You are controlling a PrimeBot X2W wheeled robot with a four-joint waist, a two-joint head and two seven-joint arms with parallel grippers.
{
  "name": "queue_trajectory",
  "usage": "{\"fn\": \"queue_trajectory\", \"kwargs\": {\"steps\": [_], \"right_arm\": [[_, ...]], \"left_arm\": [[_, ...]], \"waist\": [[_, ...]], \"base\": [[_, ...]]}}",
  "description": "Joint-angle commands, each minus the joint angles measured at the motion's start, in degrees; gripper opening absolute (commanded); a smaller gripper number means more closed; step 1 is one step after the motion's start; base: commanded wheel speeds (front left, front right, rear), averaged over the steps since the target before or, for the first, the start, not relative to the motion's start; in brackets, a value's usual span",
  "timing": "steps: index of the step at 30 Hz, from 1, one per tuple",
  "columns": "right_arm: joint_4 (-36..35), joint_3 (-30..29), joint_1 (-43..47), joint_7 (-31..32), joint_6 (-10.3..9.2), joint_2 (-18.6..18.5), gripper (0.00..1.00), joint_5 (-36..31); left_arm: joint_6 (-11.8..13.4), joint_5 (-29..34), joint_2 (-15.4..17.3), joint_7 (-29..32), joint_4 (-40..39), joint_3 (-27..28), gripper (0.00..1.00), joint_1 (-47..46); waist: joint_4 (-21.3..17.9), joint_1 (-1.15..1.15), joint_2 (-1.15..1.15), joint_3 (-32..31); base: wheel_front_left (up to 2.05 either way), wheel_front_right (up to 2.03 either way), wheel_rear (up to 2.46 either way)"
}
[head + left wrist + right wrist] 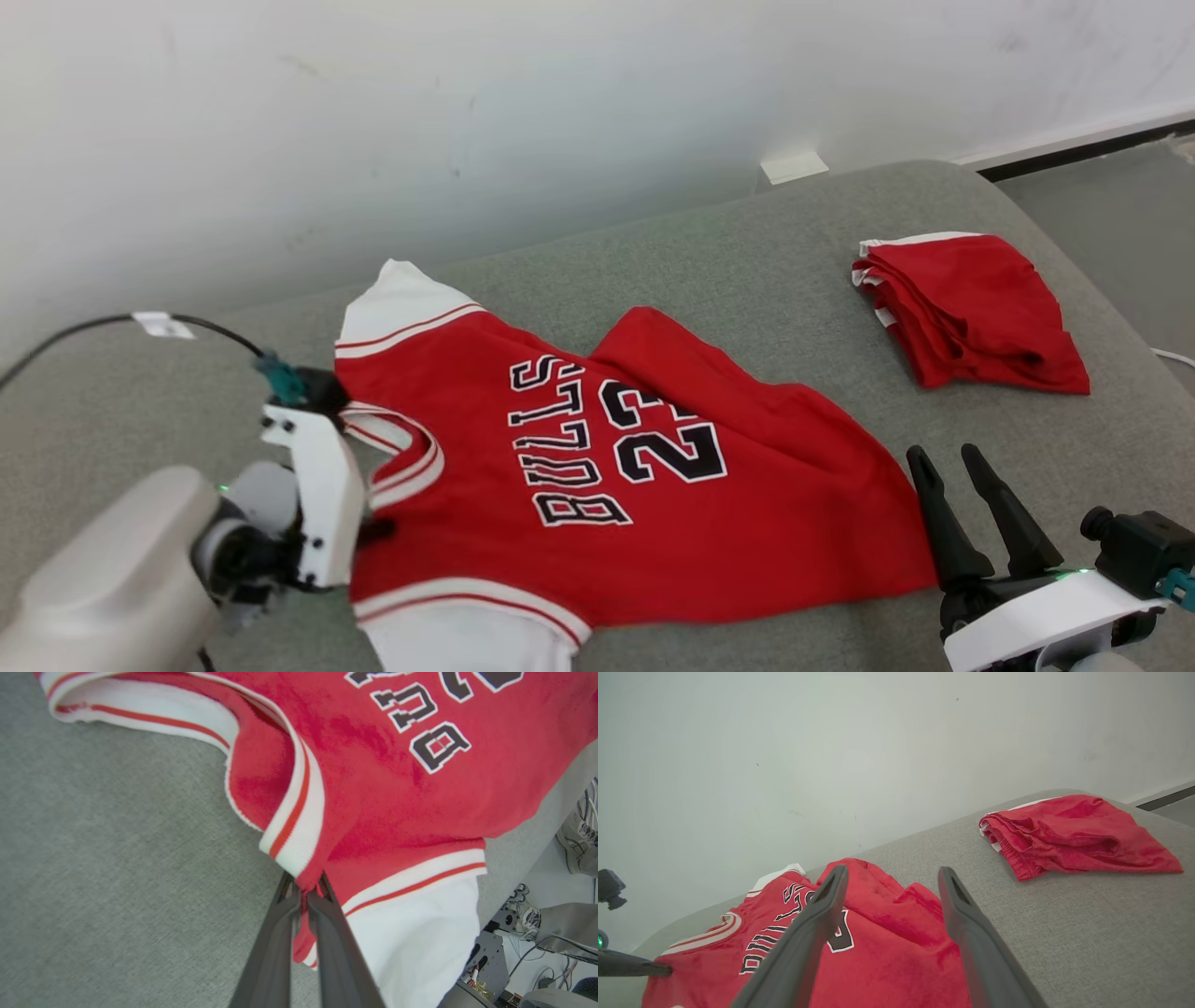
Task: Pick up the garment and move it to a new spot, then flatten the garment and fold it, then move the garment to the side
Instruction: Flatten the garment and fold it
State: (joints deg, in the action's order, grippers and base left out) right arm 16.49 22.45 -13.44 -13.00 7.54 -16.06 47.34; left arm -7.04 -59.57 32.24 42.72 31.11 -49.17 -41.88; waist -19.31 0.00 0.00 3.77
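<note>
Two grippers at a Bulls jersey (766,523) spread on the grey padded surface (747,271): left gripper (306,886) fingers clamped on its shoulder by the neckband; right gripper (945,457) fingers wide apart, empty, near the hem. Likely flattening; next, right should pinch the hem.

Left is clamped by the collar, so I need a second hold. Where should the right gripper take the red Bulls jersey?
Probably the near hem corner of the red fabric Bulls jersey, approached low from the robot's right. That corner lies flat on the grey cushion just beside the open right gripper, opposite the pinch of the left gripper by the collar.
</note>
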Motion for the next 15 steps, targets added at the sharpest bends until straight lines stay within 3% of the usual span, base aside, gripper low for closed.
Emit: {"fn": "queue_trajectory", "kwargs": {"steps": [1, 7, 10, 11, 12, 15], "right_arm": [[0.1, 0.2, 0.1, -0.2, -0.11, -0.3, 1.00, 0.2], [-0.1, 0.6, 0.2, 0.2, -0.11, -0.4, 1.00, 0.1], [0.0, 0.7, -0.2, 0.2, -0.11, -0.3, 1.00, 0.1], [0.0, 0.8, -0.4, 0.2, -0.11, -0.3, 1.00, 0.0], [0.0, 0.8, -0.5, 0.2, -0.11, -0.2, 1.00, 0.0], [0.1, 0.6, -0.3, 0.2, -0.11, -0.5, 1.00, -0.1]], "left_arm": [[0.5, -0.4, 1.1, -0.5, 0.2, 0.6, 0.00, -0.4], [2.5, 1.8, 2.5, -2.9, 2.7, 1.5, 0.00, -2.0], [3.0, 2.3, 1.5, -4.9, 5.2, 1.8, 0.17, -2.2], [3.2, 2.3, 1.2, -6.1, 6.1, 2.1, 0.46, -2.2], [3.3, 2.1, 0.6, -7.4, 6.9, 2.5, 1.00, -2.3], [2.6, 1.9, -0.8, -10.8, 8.6, 3.2, 1.00, -2.3]], "waist": [[0.1, 0.00, 0.00, -0.4], [0.4, 0.00, 0.00, -0.6], [0.6, 0.00, 0.00, -0.4], [0.7, 0.00, 0.00, -0.3], [0.8, 0.00, 0.00, -0.3], [1.5, 0.00, 0.00, -0.7]], "base": [[0.00, 0.00, 0.00], [0.00, 0.00, 0.00], [0.00, 0.00, 0.00], [0.00, 0.00, 0.00], [0.00, 0.00, 0.00], [0.00, 0.00, 0.00]]}}
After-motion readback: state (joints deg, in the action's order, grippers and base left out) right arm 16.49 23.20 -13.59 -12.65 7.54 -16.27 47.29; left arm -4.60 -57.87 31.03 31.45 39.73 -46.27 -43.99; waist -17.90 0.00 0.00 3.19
